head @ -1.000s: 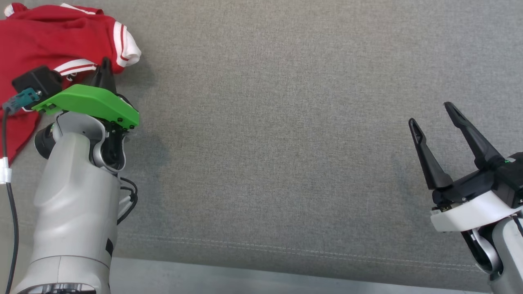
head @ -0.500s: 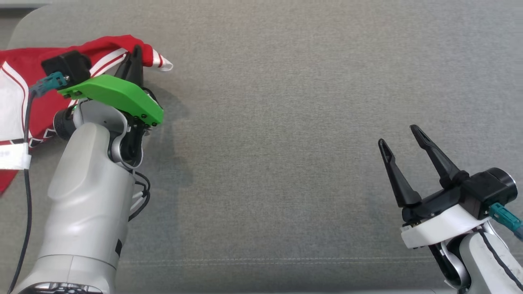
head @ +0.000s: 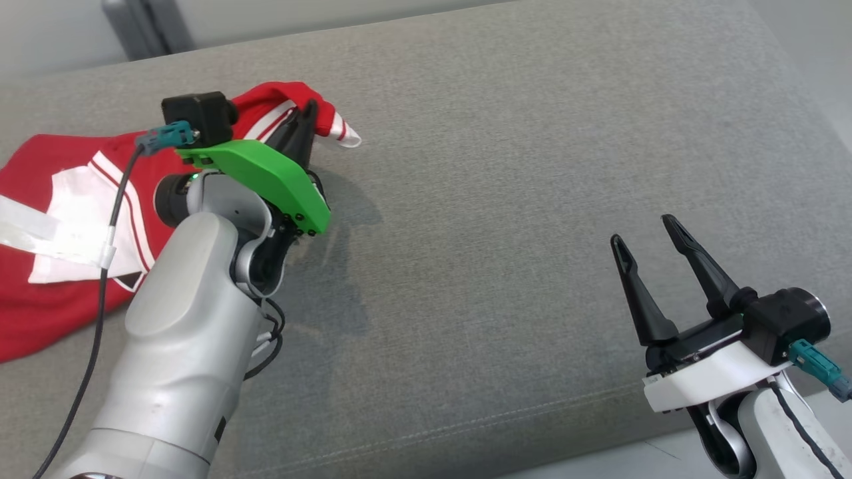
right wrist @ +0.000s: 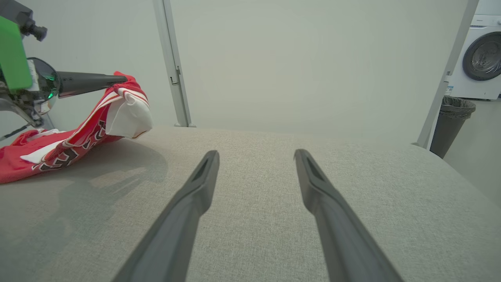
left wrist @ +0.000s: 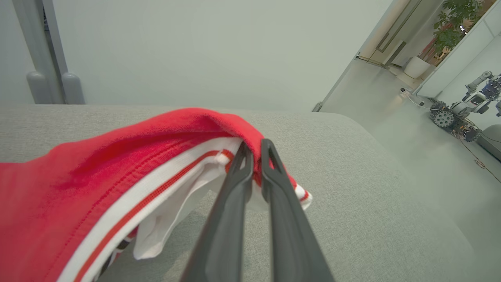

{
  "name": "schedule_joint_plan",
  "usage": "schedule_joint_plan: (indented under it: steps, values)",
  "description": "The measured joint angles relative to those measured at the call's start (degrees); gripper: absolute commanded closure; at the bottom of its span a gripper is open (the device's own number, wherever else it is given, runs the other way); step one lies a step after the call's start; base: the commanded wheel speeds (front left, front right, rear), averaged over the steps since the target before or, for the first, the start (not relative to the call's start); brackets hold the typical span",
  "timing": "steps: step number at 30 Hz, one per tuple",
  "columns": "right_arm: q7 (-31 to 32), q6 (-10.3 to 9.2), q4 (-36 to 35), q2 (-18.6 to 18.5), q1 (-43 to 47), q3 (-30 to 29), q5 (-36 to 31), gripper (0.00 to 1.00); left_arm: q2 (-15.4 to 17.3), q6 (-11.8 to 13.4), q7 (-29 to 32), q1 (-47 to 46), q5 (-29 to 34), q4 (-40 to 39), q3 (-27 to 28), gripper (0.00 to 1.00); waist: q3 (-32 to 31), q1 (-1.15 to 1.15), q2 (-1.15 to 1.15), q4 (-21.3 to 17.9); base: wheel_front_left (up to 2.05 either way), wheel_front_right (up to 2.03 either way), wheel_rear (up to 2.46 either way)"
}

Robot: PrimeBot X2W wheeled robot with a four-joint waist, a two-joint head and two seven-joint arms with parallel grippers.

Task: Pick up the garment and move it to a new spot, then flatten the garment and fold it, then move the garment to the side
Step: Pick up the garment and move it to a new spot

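Observation:
The garment (head: pixel 60 199) is a red shirt with white and red striped trim, lying at the left of the grey cushion (head: pixel 499 199). My left gripper (head: pixel 307 113) is shut on its striped edge and holds that edge lifted off the cushion. In the left wrist view the two dark fingers pinch the red cloth (left wrist: pixel 117 172) at the left gripper (left wrist: pixel 254 147). In the right wrist view the garment (right wrist: pixel 70 145) hangs from the left gripper (right wrist: pixel 125 80), the rest trailing on the cushion. My right gripper (head: pixel 642 229) stands open above the cushion's right front; its fingers (right wrist: pixel 195 188) hold nothing.
The grey cushion (right wrist: pixel 254 196) has a stitched seam along its front edge (head: pixel 466 426). A grey post (right wrist: pixel 172 62) stands behind it against a pale wall. At the far right are a washing machine (right wrist: pixel 479 58) and a dark bin (right wrist: pixel 450 121).
The head camera has tilted and turned, so the whole picture shifted. My left gripper has carried the garment's striped edge rightward and up, dragging the shirt along. The right gripper stays open.

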Motion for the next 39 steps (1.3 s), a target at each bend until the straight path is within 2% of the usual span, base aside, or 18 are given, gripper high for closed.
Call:
schedule_joint_plan:
  steps: [8,14,19,28,30,31,32,39]
  values:
    - [-0.1,0.09,-0.9,0.9,0.0,-0.3,0.0,0.00,0.3,0.0,3.6,3.7,-6.9,-9.0,-11.7,1.00,0.5,0.00,0.00,-6.9,0.00,0.00,0.00]
    - [-0.1,0.18,-1.3,2.0,-0.2,-0.3,0.0,0.00,0.5,0.1,4.3,6.4,-7.8,-13.1,-18.4,1.00,2.1,0.00,0.00,-10.1,0.00,0.00,0.00]
    - [-0.1,0.19,-1.3,2.6,-0.2,-1.4,0.0,0.00,1.3,1.9,4.2,7.3,-8.9,-16.1,-23.1,1.00,3.8,0.00,0.00,-11.7,0.00,0.00,0.00]
    - [-0.1,0.53,-1.2,3.5,-0.7,-1.6,-0.1,0.00,1.4,5.7,2.6,7.5,-10.8,-18.1,-26.9,1.00,4.6,0.00,0.00,-12.3,0.00,0.00,0.00]
    - [-0.1,0.66,-1.2,3.7,-0.9,-1.5,-0.1,0.00,1.4,6.7,2.1,7.6,-10.8,-17.8,-27.4,0.61,4.7,0.00,0.00,-12.4,0.00,0.00,0.00]
    - [-0.1,0.67,-1.2,3.7,-1.1,-1.5,-0.2,0.00,1.4,7.2,2.1,7.6,-10.7,-17.4,-27.6,0.34,4.8,0.00,0.00,-12.4,0.00,0.00,0.00]
    - [-0.1,0.67,-1.2,3.8,-1.3,-1.6,-0.2,0.00,1.4,7.6,1.8,7.6,-10.6,-17.1,-27.9,0.00,4.8,0.00,0.00,-12.4,0.00,0.00,0.00]
    - [-0.1,0.66,-0.7,3.8,-1.1,-3.6,-0.2,0.00,1.4,8.2,0.4,8.9,-9.6,-15.5,-30.1,0.00,4.4,0.00,0.00,-10.7,0.00,0.00,0.00]
